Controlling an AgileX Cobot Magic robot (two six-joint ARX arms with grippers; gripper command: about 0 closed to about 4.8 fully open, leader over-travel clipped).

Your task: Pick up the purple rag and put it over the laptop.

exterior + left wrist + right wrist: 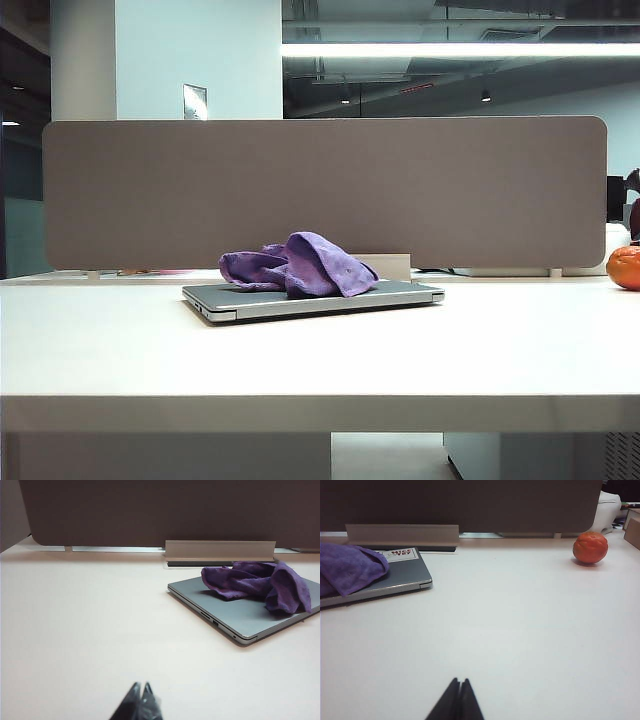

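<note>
While the soft, crumpled purple microfibre rag [298,266] lies bunched on the lid of the thin, flat silver-grey laptop [400,293], neither arm is near it. The laptop is the landmark: it sits closed on the white table [320,350], just in front of the long grey-brown divider panel [320,190], and the rag rests on its lid as a heap, leaving much of the metal bare. The left gripper [141,700] hovers high over the table, well apart from the laptop, its dark fingertips pressed together and holding nothing. The right gripper [456,700] is likewise pinched closed and empty, well apart from the laptop on the other side. A round orange fruit [590,547] sits far from the laptop, near the divider.

By my reading, the placing step is finished and both arms are parked. If a wider cover is wanted, the next move calls for opening one gripper, pinching a rag edge and drawing it flat.
</note>
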